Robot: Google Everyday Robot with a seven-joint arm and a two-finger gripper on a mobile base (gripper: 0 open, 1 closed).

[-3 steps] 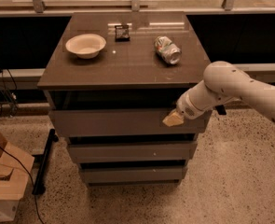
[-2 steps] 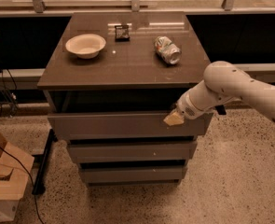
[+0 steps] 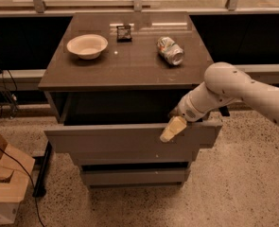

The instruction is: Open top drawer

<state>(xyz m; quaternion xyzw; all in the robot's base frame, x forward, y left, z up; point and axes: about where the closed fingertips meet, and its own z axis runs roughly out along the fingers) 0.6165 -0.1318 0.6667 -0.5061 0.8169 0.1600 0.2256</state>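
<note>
At rim of open top drawer (image 3: 120,144): gripper (image 3: 172,128).

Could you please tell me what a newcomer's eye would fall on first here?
The white arm at the right, its gripper at the upper edge of the top drawer, which stands partly open, dark inside. Then the white bowl and the can lying on the cabinet top.

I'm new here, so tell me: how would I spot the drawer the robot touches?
Find the brown cabinet with a bowl and can on top. The top drawer sits right beneath, the gripper at its upper right edge. Unlike the shorter drawer below, it stands pulled out.
</note>
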